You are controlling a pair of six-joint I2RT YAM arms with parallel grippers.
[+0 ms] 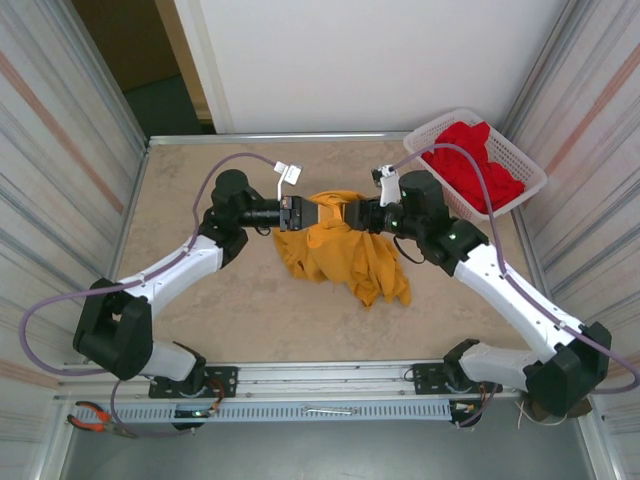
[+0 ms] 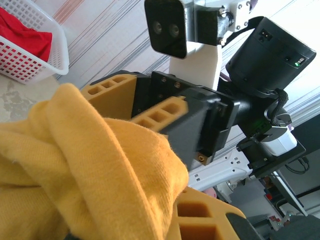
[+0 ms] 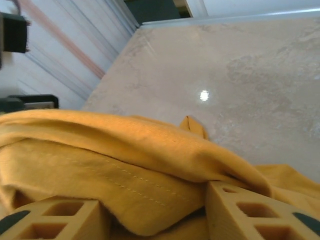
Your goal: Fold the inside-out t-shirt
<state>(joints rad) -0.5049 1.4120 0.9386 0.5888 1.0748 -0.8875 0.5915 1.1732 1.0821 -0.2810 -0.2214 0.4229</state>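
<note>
Yellow t-shirt (image 1: 345, 255), gripped by left hand (image 1: 312, 212), with right hand (image 1: 345, 212) closing on it, over desk (image 1: 300, 330) centre, appears mid-straightening; next, spread it flat.

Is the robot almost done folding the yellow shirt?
Not nearly. Done: no folds yet. The yellow t-shirt is a crumpled bunch on the table. In hand: the left tool pinches and the right tool is closing on the cloth at its far side, close together. Left: probably spreading it out flat, then making every fold.
</note>
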